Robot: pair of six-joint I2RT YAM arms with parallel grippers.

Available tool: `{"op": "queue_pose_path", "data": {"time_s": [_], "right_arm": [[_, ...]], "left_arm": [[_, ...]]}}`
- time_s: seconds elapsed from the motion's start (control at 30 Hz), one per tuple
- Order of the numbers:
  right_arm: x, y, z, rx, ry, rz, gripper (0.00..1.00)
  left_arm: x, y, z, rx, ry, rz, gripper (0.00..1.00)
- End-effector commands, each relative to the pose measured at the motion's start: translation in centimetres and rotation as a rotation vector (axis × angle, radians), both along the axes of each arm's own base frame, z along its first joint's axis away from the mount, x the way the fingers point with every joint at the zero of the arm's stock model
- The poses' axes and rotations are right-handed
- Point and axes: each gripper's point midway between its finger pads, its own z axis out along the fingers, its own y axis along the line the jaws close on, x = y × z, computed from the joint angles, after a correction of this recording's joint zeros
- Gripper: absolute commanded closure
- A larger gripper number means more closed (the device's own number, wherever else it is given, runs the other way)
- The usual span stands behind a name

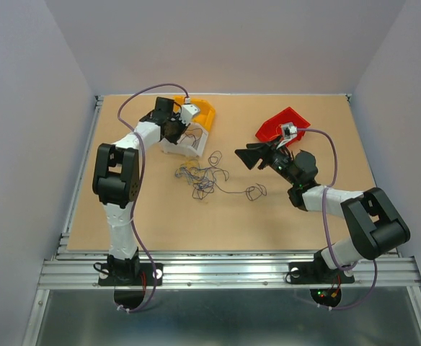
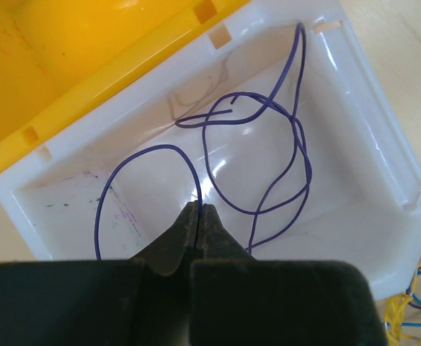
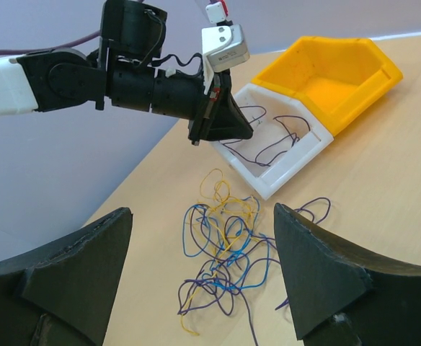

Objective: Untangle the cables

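Left gripper [image 2: 198,216]: fingers pressed together, pinching purple cable [image 2: 158,147] over white bin [image 2: 383,216], upper left of centre in top view. Rest of purple cable lies looped inside white bin. Yellow bin [image 2: 66,72] touches white bin's far side. Right gripper [image 3: 202,210]: fingers wide apart, holding nothing, hovering right of centre near red bin [image 1: 282,122]. Cable clump [image 3: 225,252], purple, yellow and blue strands, on counter [image 1: 160,209] mid-frame, between grippers, just below white bin.
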Motion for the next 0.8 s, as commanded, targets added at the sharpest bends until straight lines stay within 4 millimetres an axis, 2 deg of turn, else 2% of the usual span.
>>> {"op": "queue_pose_path", "data": {"time_s": [0.0,0.13,0.2,0.4,0.47,0.57,0.6,0.63,0.67,0.77], "right_arm": [[0.0,-0.2,0.5,-0.005,-0.036,-0.003,0.16],[0.2,-0.1,0.2,-0.010,-0.029,0.002,0.16],[0.5,0.1,-0.1,-0.014,-0.023,0.001,0.16],[1.1,0.4,-0.9,-0.019,0.002,0.007,0.16],[1.2,0.5,-1.0,-0.019,0.007,0.012,0.16],[1.3,0.8,-1.0,-0.028,0.013,0.027,0.16],[1.4,0.9,-1.9,-0.052,0.052,0.029,0.16],[1.5,0.9,-2.3,-0.072,0.072,0.030,0.16],[1.7,0.9,-2.4,-0.107,0.073,0.028,0.16],[2.2,0.5,-4.7,-0.251,0.167,0.018,0.16]], "left_arm": [[-0.4,-1.3,1.9,0.001,0.004,-0.066,1.00],[0.1,-1.5,1.6,-0.003,0.000,-0.054,0.91],[0.5,-1.6,2.4,-0.016,-0.036,-0.045,0.79],[1.2,-1.5,4.7,-0.035,-0.116,-0.021,0.63],[1.1,-1.5,4.8,-0.039,-0.120,-0.018,0.59],[1.2,-1.4,6.2,-0.051,-0.174,-0.006,0.59],[1.1,-1.4,7.6,-0.063,-0.208,-0.003,0.58],[0.6,-1.3,7.4,-0.067,-0.205,-0.005,0.55],[0.3,-1.3,7.9,-0.075,-0.221,-0.010,0.52],[-1.3,-2.0,9.7,-0.125,-0.265,-0.064,0.45]]}}
